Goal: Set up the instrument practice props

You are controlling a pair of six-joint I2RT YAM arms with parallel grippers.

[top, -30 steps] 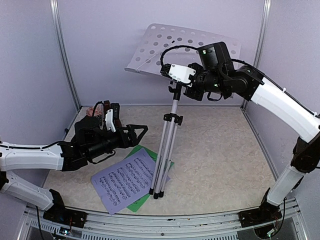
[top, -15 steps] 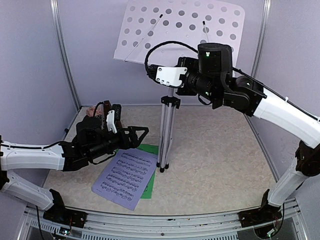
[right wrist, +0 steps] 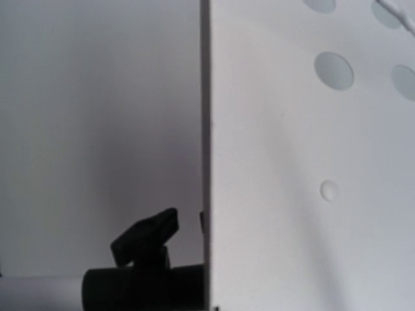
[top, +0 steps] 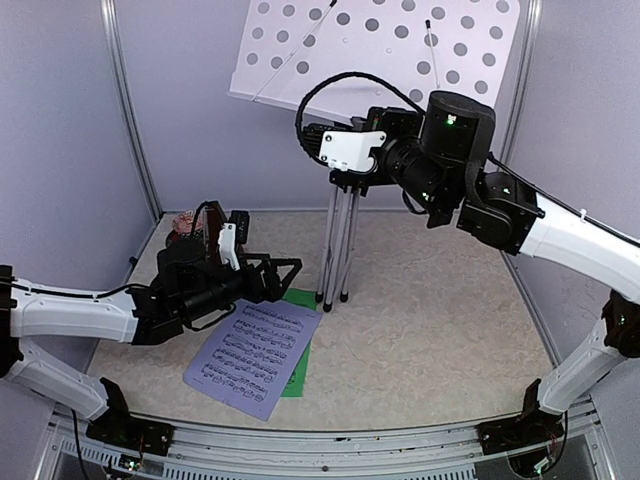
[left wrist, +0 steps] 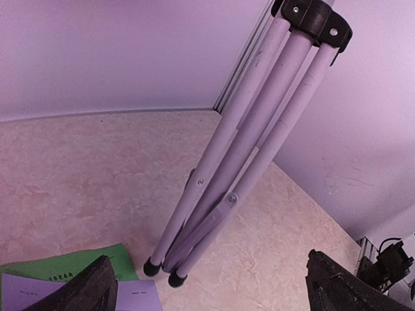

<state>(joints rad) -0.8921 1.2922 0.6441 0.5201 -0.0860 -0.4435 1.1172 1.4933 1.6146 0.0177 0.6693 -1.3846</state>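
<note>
Silver music stand (top: pixel 336 245) stands upright mid-worktop (top: pixel 440 310), legs folded, its top plate gripped by the closed right tool (top: pixel 342 170). The left tool (top: pixel 290 280) hovers empty and wide open at its nine o'clock. Lavender sheet (top: pixel 255 350) lies at seven o'clock. Next, spreading the legs seems due.

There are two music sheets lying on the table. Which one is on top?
The pale lavender sheet, printed with music notes, lies on top. The green sheet sits underneath, with only its edges showing along the lavender one's far and right sides.
</note>
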